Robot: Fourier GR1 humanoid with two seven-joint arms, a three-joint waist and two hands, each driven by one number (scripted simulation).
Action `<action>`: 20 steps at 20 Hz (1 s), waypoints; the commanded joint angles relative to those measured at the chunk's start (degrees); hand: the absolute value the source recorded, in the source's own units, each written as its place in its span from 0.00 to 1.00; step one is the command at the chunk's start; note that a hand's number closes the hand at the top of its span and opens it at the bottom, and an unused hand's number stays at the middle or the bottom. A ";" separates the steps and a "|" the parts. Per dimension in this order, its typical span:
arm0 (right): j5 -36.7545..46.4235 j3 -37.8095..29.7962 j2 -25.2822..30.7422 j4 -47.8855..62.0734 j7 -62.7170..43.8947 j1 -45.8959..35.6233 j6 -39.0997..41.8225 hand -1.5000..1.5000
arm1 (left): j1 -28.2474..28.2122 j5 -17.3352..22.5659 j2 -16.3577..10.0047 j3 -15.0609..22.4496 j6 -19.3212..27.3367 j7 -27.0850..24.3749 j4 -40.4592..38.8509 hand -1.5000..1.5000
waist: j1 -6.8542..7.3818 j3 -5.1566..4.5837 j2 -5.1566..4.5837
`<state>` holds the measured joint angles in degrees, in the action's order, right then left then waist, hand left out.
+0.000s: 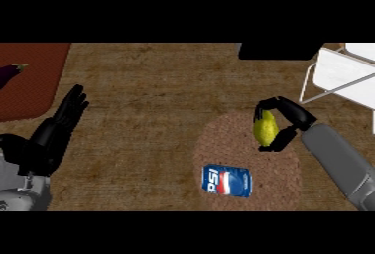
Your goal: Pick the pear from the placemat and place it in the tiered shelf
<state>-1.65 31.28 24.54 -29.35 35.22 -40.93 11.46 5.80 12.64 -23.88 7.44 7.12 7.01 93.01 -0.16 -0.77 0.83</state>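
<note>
A yellow-green pear (264,127) is over the upper right part of the oval brown placemat (234,144). My right hand (288,119) is shut on the pear, fingers and thumb curled round it from the right. Whether the pear touches the mat or hangs above it cannot be told. The white tiered shelf (341,74) stands at the upper right, beyond the hand. My left hand (58,126) rests open at the left with straight fingers pointing up, holding nothing.
A blue Pepsi can (226,181) lies on its side on the lower part of the placemat. A dark red mat (33,74) at the upper left carries a purple eggplant (10,73). A black object (280,50) sits at the top edge, left of the shelf.
</note>
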 commanded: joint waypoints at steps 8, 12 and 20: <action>0.80 -8.73 4.41 7.39 -31.92 -10.78 -39.36 1.00 | -3.05 -0.43 -0.87 -1.23 0.84 0.30 -1.45 0.50 | -3.08 -0.55 3.02; 4.37 -6.50 3.11 6.87 -42.00 -16.03 -50.41 1.00 | -2.06 -0.25 -1.01 -1.26 0.68 1.00 -0.91 0.50 | -2.87 -0.42 3.00; 13.73 1.71 -1.79 10.20 -67.19 -30.29 -62.26 1.00 | -1.56 0.34 -1.89 -1.51 -0.64 1.58 0.42 0.50 | -1.20 -0.02 2.17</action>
<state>6.67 29.11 23.75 -20.90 -22.29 -62.66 -46.18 3.92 12.43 -24.81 6.41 7.38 7.95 92.28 -2.52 -0.37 2.91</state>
